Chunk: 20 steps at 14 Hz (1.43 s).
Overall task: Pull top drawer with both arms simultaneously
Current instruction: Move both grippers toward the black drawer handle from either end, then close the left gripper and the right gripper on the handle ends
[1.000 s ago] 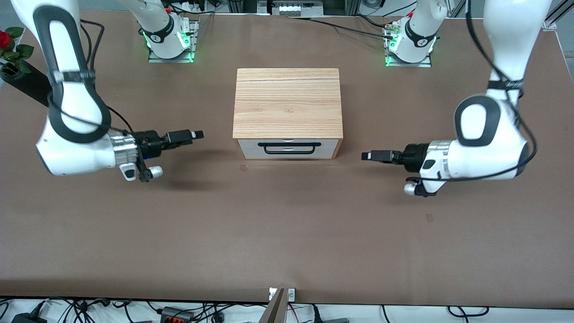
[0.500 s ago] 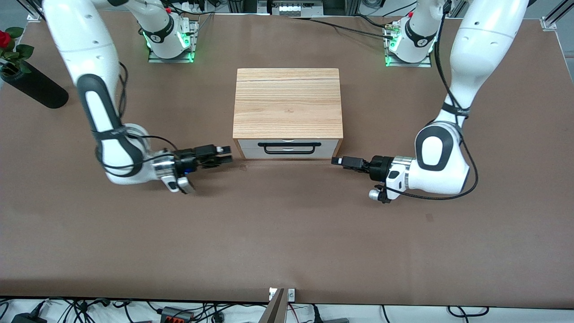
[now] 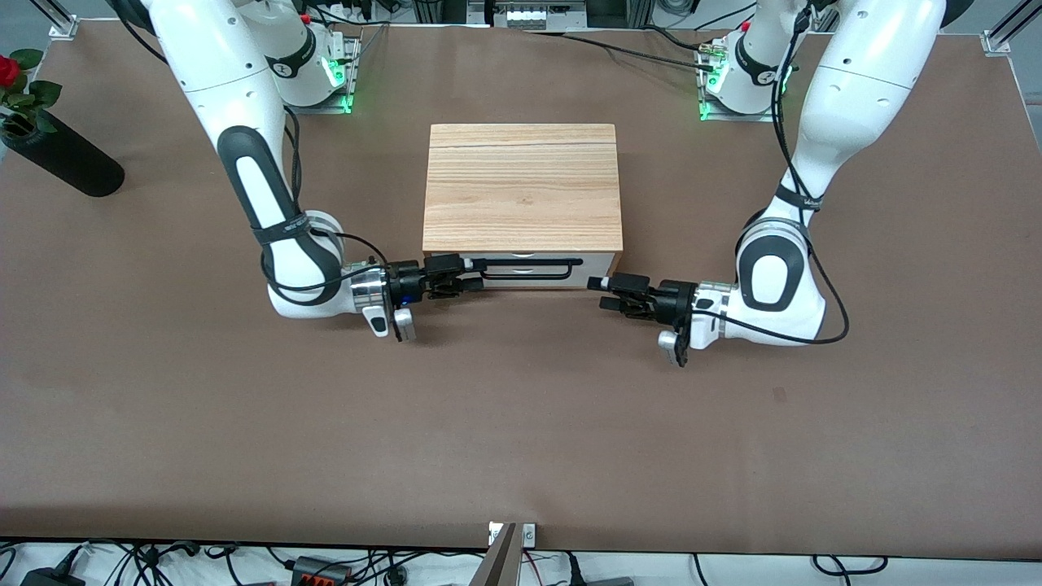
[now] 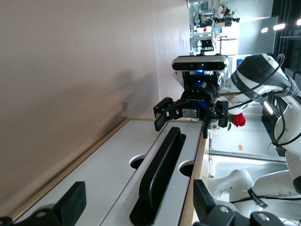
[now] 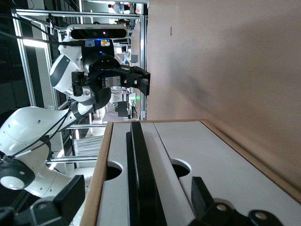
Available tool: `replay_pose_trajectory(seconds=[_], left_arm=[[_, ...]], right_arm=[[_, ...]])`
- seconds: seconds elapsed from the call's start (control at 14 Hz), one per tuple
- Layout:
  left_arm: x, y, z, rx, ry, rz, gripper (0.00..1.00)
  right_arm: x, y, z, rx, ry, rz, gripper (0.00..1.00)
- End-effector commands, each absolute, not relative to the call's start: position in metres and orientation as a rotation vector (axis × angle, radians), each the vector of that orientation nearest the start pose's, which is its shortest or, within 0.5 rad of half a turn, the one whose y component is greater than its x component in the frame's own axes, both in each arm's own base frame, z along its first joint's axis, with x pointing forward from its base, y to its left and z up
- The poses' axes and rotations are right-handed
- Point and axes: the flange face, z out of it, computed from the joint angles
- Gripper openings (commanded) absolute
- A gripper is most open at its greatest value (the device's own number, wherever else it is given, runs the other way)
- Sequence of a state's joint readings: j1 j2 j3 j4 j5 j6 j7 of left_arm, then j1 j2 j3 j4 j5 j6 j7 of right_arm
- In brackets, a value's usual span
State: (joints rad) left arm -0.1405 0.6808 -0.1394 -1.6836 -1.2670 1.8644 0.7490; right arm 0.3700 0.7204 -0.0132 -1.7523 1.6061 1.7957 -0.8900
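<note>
A light-wood cabinet (image 3: 522, 185) with a grained top board is sitting in the middle of the matte brown table (image 3: 521, 423), its front facing the front camera. The top drawer (image 3: 521, 267) is showing only its smooth white front panel, flush within the wooden frame, and a long thin black wire bar handle (image 3: 527, 268) is running across that panel. In the wrist views the drawer fronts are showing two round cut-outs, one above and one below the bar, and the bar reads as a flat, glossy black strip standing off the white surface.

The right gripper (image 3: 460, 274) is reaching in low from the right arm's end of the table, lying nearly horizontal in front of the drawer. Its slim black fingers (image 5: 70, 195) are standing wide apart, one on each side of the bar's end, with no contact visible. The right arm (image 3: 244, 155), white with black joint bands and a silver wrist ring, is bending down from its base to the table level.

The left gripper (image 3: 604, 294) is hovering low just beside the cabinet's front corner at the left arm's end, pointing toward the drawer. Its fingers (image 4: 70, 202) are also spread wide, framing the bar without gripping it. The left arm (image 3: 822, 146) is folding down in the same elbow shape.

A matte black cylindrical vase (image 3: 61, 159) holding a red rose (image 3: 8, 69) is lying tilted near the table edge at the right arm's end, well apart from the cabinet.
</note>
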Motion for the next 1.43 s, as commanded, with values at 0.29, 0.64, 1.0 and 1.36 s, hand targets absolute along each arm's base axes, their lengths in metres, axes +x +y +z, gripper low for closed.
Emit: replay_pose_trajectory(seconds=[0.29,0.64,1.0,1.36], left_arm=[[0.584,-0.293,0.197,1.788,-0.243,-0.232,0.91],[0.581,-0.291,0.193,1.789,-0.228,-0.244,0.48],[0.583,-0.289,0.194,1.777,-0.211,-0.231,0.21],[0.593,-0.289,0.198,1.763,-0.188,-0.197,0.12]], right_arm=[[0.570,0.302,0.186,-1.720,-0.188,0.099,0.44],[0.571,0.299,0.186,-1.713,-0.223,0.064,0.19],[0.573,0.297,0.186,-1.713,-0.239,0.043,0.12],[0.573,0.296,0.186,-1.712,-0.238,0.042,0.10]])
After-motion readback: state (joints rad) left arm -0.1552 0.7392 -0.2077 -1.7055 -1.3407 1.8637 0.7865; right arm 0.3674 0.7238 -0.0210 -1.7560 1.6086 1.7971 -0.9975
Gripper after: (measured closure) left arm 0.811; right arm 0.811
